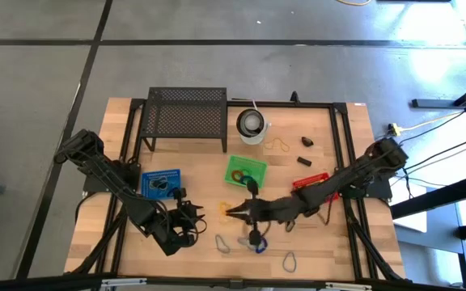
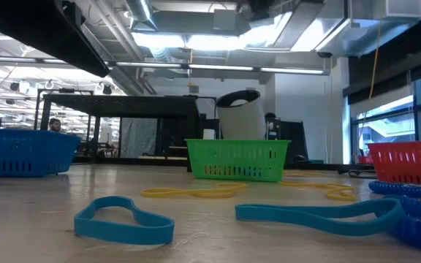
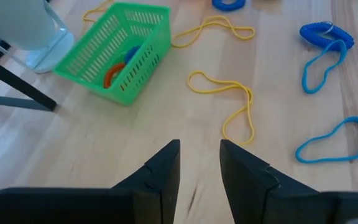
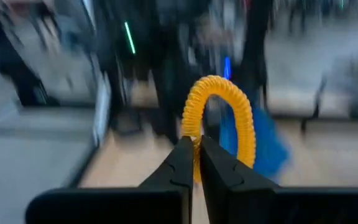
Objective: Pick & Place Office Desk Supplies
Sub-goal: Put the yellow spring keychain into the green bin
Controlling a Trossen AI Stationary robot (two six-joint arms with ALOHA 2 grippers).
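My right gripper (image 1: 235, 212) reaches from the right across the table's middle and is shut on an orange coiled loop (image 4: 219, 118), which also shows in the high view (image 1: 222, 208). My left gripper (image 1: 191, 212) is open and empty (image 3: 199, 165), just left of the loop and facing the green basket (image 3: 117, 53). Loose supplies lie flat on the table: yellow bands (image 3: 225, 102), blue bands (image 2: 123, 219) (image 2: 320, 213) and a blue coiled loop (image 3: 325, 34). The green basket holds an orange and a blue loop (image 3: 114, 71). My right gripper pinches one end of the orange coiled loop's coil (image 4: 196, 144) between its two fingertips. The fingers lie about level, pointing toward the table's left. The rest of the loop arches out past the fingertips, and nothing else touches it.
A blue basket (image 1: 162, 182) stands at the left, the green basket (image 1: 245, 170) in the middle and a red basket (image 1: 310, 179) at the right. A white cup-like container (image 1: 253, 125) and a black mesh rack (image 1: 184, 113) stand at the back. Small black clips (image 1: 306, 150) lie at the back right.
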